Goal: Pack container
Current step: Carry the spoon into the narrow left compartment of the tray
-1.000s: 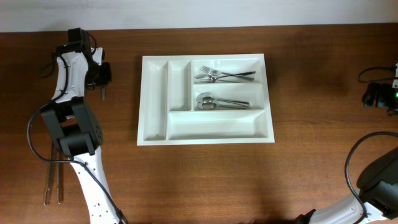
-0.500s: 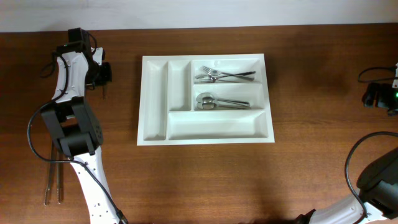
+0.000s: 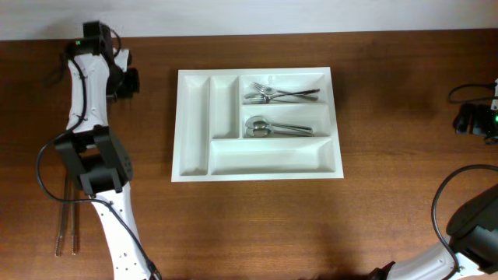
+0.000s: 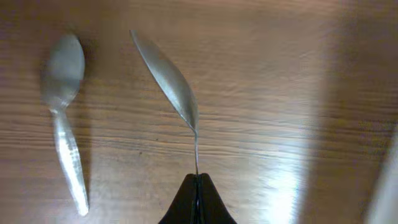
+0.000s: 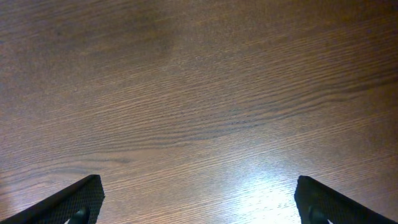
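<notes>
Step in hand: pickup, left hand (image 4: 198, 178) pinching a spoon (image 4: 171, 78) by its handle end over the tabletop (image 4: 298, 93). The right hand (image 5: 199, 198) is spread and holds nothing. Next move, likely: carry the spoon to the container (image 3: 193, 124) and lower it in.

Overhead looks straight down; both wrist views close above table (image 5: 186, 93).

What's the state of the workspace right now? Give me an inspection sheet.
Surface: wooden table, bare under the right wrist.
Job's things: white cutlery tray; forks in top right compartment, spoons below; other three empty. Loose spoon on the table.
Clutter: two thin rods, left edge.
Grippers: left gripper shut on metal utensil; right gripper open, empty.
Cables: black cable by right arm.
Surroundings: pale wall; black device.
</notes>
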Robot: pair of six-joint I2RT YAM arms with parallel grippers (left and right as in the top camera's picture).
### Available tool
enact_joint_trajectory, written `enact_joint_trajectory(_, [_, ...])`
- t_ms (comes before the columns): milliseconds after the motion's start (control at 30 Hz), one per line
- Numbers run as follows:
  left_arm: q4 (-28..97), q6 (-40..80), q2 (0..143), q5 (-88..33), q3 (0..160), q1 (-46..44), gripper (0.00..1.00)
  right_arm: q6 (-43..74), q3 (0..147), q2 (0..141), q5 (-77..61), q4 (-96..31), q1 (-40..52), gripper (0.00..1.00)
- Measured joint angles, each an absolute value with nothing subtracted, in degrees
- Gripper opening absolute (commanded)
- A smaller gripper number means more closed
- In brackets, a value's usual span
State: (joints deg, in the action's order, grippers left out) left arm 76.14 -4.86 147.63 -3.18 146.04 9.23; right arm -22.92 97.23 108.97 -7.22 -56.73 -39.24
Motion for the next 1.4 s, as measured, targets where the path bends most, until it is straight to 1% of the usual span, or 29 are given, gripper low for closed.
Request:
enact_joint_trajectory(200, [86.7, -2.2, 147.6, -3.2, 156.4, 5.3, 0.02, -22.9, 97.2, 109.0, -7.2, -56.7, -39.2, 0.99])
enact_joint_trajectory(467, [95.7, 2.9, 147.6, -4.4, 157.9, -1.1, 0.02, -22.9, 97.2, 109.0, -7.2, -56.7, -39.2, 0.99])
enact_joint_trajectory(800, [96.5, 5.5, 147.6, -4.5, 157.9, -7.3, 0.01, -22.9, 97.2, 109.0, -7.2, -56.7, -39.2, 0.99])
enact_joint_trajectory(1200, [95.3, 7.4, 147.8, -4.7, 157.7, -7.8, 0.02, -22.9, 97.2, 109.0, -7.2, -56.7, -39.2, 0.99])
enact_joint_trajectory(1400, [95.1, 7.6, 150.6, -5.5, 157.7, -8.5, 0.02, -22.9, 97.2, 109.0, -7.2, -56.7, -39.2, 0.99])
